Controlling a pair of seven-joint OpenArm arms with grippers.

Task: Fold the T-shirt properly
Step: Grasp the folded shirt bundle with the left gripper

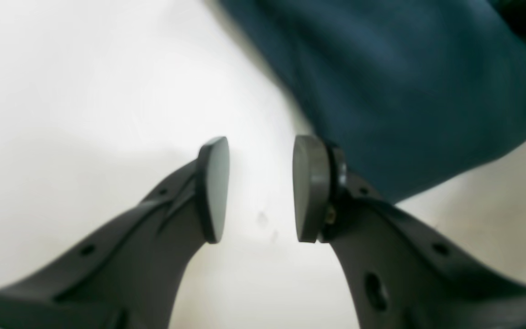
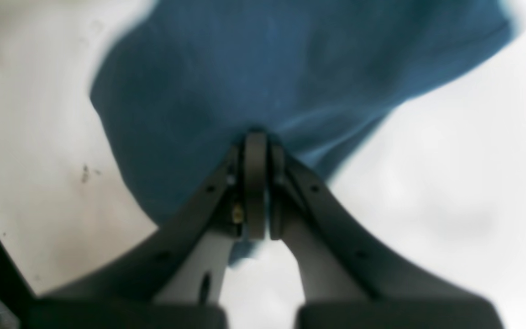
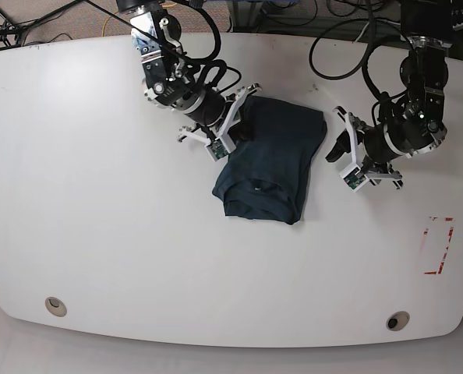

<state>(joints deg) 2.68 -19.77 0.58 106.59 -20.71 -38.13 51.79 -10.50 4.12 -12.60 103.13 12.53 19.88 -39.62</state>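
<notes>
A soft, rumpled navy T-shirt (image 3: 269,160) lay near the white desk's (image 3: 99,234) middle; right jaws pinched its blurred cloth, left jaws released beside it

bare white table (image 3: 138,257) all round, T-shirt (image 3: 266,164) mid-table

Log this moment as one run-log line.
T-shirt: partly folded on table | right gripper: shut on T-shirt edge | left gripper: open, empty, beside T-shirt

T-shirt (image 3: 269,160) mid-table (image 3: 99,234), between the two claws
</notes>
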